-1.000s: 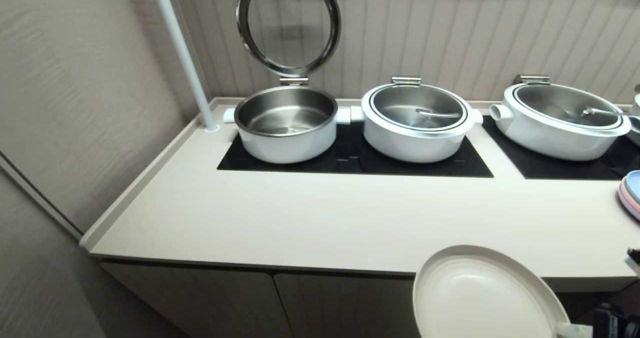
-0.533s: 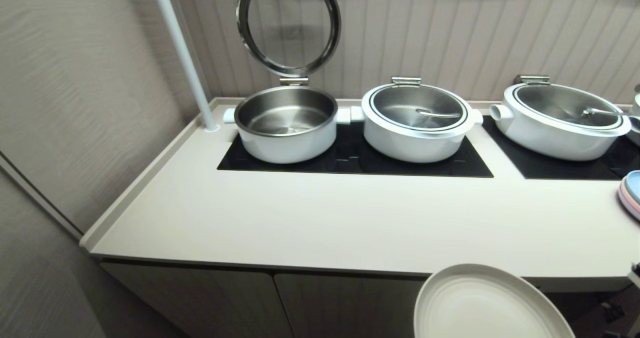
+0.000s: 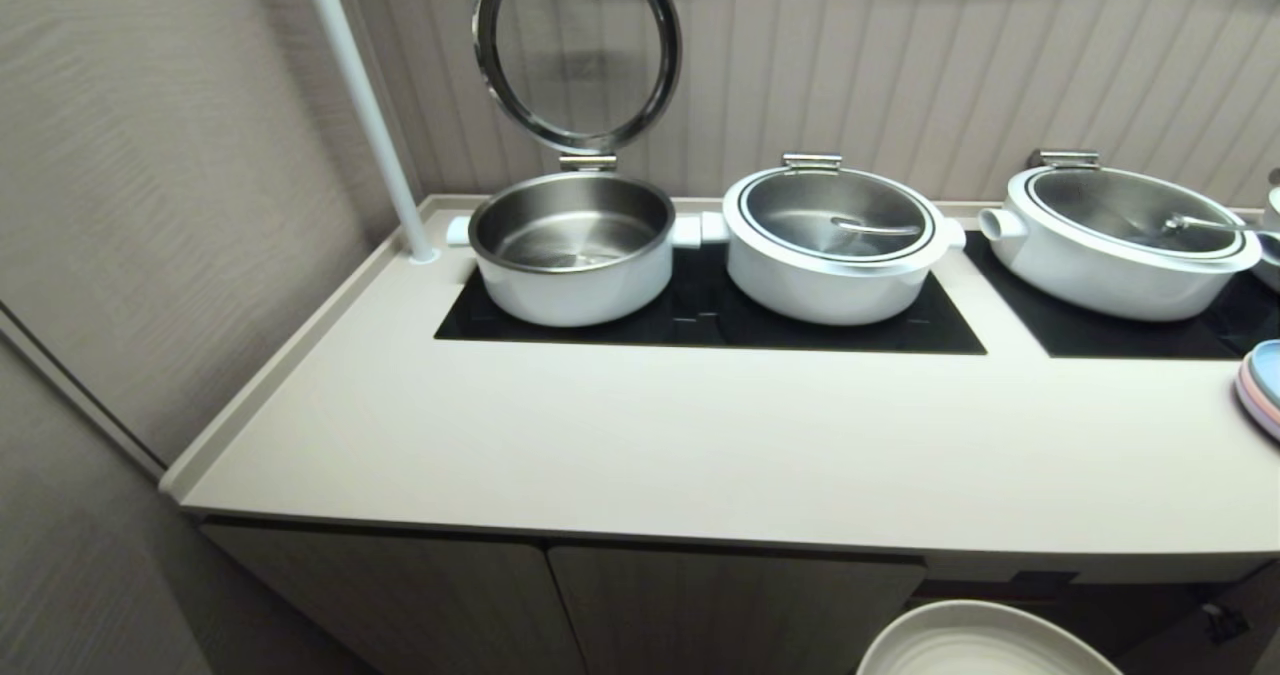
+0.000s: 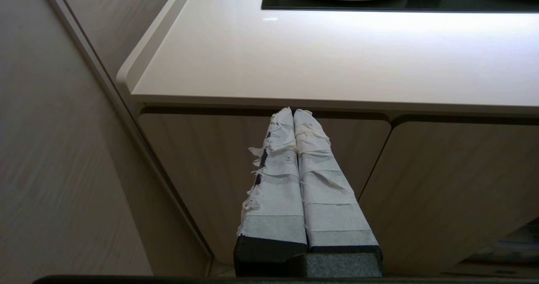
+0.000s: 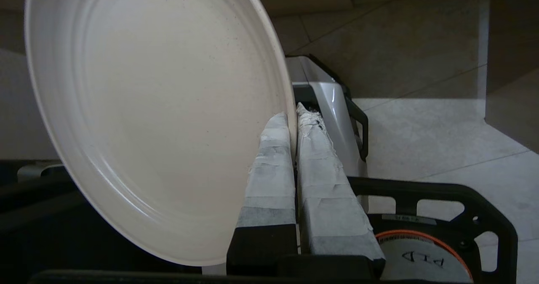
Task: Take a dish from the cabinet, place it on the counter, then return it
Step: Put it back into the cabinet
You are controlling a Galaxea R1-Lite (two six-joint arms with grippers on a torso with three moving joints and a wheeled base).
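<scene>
Below the tabletop [image 3: 700,455] edge: plate [image 5: 156,111], rim pinched in right tool [image 5: 294,115], left tool [image 4: 293,112] closed empty; return step, next into cabinet [image 3: 730,605].

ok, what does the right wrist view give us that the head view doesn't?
Right wrist only: the right claw shut on the dish rim, with tiled floor and the robot base beneath.
Head only: the counter, three pots on black glass panels, one lid raised, pastel plates, cabinet doors.
Both: the dish, only its top edge in the head view.
</scene>
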